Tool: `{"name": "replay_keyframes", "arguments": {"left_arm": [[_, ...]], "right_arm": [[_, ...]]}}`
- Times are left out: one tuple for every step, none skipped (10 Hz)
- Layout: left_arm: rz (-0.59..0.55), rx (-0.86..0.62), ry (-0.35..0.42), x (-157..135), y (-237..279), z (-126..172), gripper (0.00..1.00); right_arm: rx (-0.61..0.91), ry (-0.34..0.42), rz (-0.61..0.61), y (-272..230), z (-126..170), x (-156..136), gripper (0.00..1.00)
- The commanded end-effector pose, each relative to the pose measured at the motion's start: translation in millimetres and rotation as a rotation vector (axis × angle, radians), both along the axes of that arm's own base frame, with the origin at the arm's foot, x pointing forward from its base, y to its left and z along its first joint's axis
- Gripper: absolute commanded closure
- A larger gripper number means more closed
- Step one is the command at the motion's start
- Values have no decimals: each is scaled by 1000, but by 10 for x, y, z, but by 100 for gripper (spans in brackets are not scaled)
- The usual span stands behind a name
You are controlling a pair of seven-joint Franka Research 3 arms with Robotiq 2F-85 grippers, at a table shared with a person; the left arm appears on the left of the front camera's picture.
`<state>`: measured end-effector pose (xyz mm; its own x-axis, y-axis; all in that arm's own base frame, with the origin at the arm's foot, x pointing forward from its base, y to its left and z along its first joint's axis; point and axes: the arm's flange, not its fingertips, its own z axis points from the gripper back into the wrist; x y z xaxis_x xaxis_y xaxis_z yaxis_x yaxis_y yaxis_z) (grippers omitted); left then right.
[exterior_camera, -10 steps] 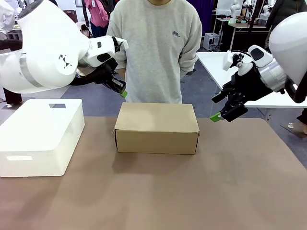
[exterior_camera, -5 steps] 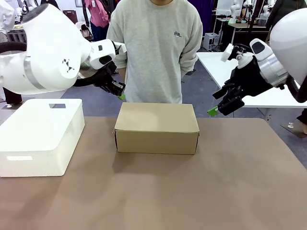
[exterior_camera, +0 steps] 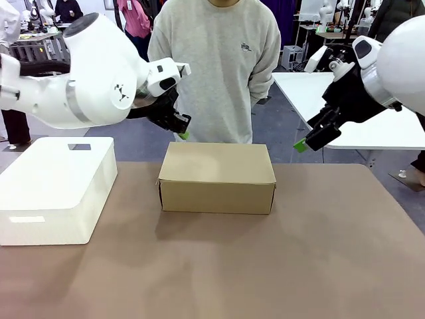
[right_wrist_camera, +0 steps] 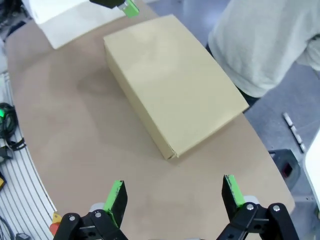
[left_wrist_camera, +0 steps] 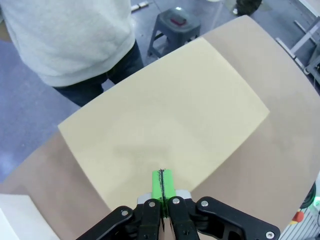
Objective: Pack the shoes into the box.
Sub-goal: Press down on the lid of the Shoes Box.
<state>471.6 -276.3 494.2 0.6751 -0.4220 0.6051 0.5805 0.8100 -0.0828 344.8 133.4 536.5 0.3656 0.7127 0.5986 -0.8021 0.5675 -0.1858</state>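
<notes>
1. The box [exterior_camera: 217,177] sits mid-table, toward the far edge, lid flap down flat, closed. Tan cardboard, long side facing me.
2. Contents hidden under the lid, so I can't tell what's inside.
3. My left gripper [exterior_camera: 182,131] hangs in the air above the box's far-left corner, not touching it. Fingers pressed together, green pads [left_wrist_camera: 163,183] meeting, nothing between them.
4. My right gripper [exterior_camera: 307,140] is up in the air off the box's right end, well apart from it. Jaws spread wide, empty; in the right wrist view both green pads [right_wrist_camera: 118,201] frame bare table below.
5. The person [exterior_camera: 214,63] in a grey sweatshirt stands just behind the box at the far side, arms down.
6. The white plastic box [exterior_camera: 56,185] is on the table's left, apart from the cardboard one.
7. The table [exterior_camera: 265,266] surface is brown, bare in front of the box.
</notes>
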Motion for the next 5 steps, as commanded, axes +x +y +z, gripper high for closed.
{"name": "replay_keyframes", "arguments": {"left_arm": [[-14, 0, 8, 150, -56, -4, 100], [-26, 7, 7, 220, -116, -48, 100], [-40, 23, 10, 321, -194, -84, 100], [-49, 39, 8, 436, -282, -120, 100], [-57, 47, 14, 537, -354, -157, 100]], "right_arm": [[-23, -26, -64, 42, 31, -191, 0], [-23, -44, -62, 44, 56, -254, 0], [-29, -54, -73, 52, 69, -309, 0], [-31, -70, -81, 62, 78, -348, 0], [-37, -75, -89, 66, 84, -370, 0]]}}
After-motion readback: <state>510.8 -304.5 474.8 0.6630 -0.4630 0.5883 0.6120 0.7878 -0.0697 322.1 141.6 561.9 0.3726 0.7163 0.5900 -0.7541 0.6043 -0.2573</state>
